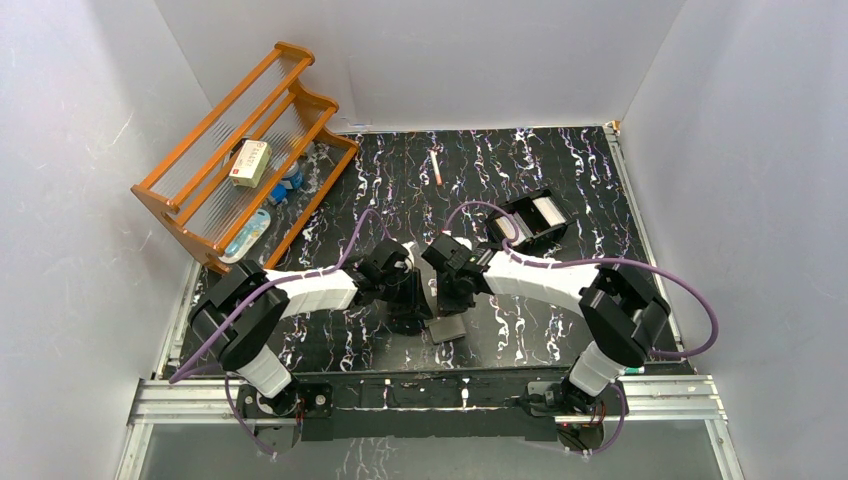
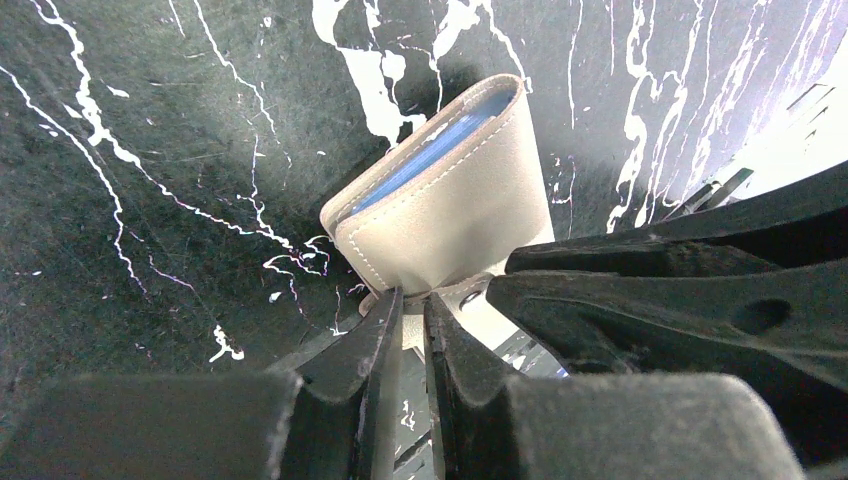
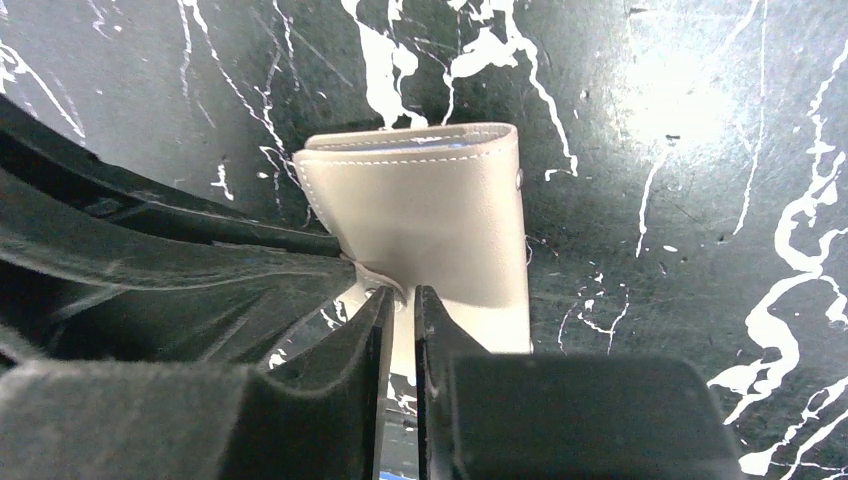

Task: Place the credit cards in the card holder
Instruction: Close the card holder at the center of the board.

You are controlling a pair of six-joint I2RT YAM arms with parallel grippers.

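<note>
Left end effector (image 2: 412, 300) has its fingers nearly together, pinching the near flap of the card holder (image 2: 450, 200). Right end effector (image 3: 400, 292) straddles the same flap from the opposite side with a slim gap; can't tell if it's gripping. Holder is folded, grey-beige, blue at its open edge, on the worktop (image 2: 150, 150) between both arms, front centre. Pale credit cards (image 1: 545, 211) sit in a black tray (image 1: 520, 200), well apart, back right.

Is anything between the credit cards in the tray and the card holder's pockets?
Yes. The card holder is folded closed over its pockets, and the right arm lies across the path from the credit cards.
</note>
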